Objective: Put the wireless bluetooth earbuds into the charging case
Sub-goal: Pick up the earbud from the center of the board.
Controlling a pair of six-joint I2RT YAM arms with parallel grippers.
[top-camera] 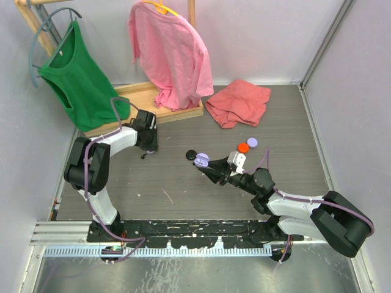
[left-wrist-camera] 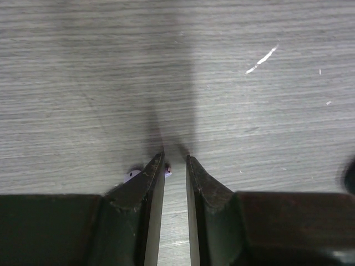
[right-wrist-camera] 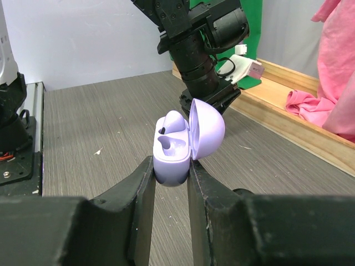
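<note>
The right arm (top-camera: pixel 293 204) lies low, stretched from its base toward 10 o'clock in the top view, with the forearm nearly level; the right gripper (right-wrist-camera: pixel 171 166) is closed onto the lower half of the lavender charging case (right-wrist-camera: pixel 172 163), one finger on each flank, holding it upright near the middle of the bench (top-camera: pixel 183 195); the case's lid (right-wrist-camera: pixel 209 130) stands open, hinged back to the 3 o'clock side in the wrist view; a seated earbud (right-wrist-camera: pixel 173 121) fills the far socket, while the near socket (right-wrist-camera: pixel 171 145) shows bare.

The left arm (top-camera: pixel 91 165) rises from its base, folds at the elbow and reaches toward 2 o'clock, with the wrist bent so the left gripper (left-wrist-camera: pixel 175 160) points steeply down at the bench, well to the 9 o'clock side of the case; its jaws stand a narrow slot apart with bare bench showing between them; a lavender earbud (left-wrist-camera: pixel 132 175) peeks out on either side of one fingertip (left-wrist-camera: pixel 152 169), mostly hidden; whether the finger touches it cannot be told.

A black disc (top-camera: pixel 191 154) lies just beside the case at 10 o'clock; a red-orange disc (top-camera: pixel 243 147) and a lavender disc (top-camera: pixel 252 143) sit together at its 2 o'clock.
</note>
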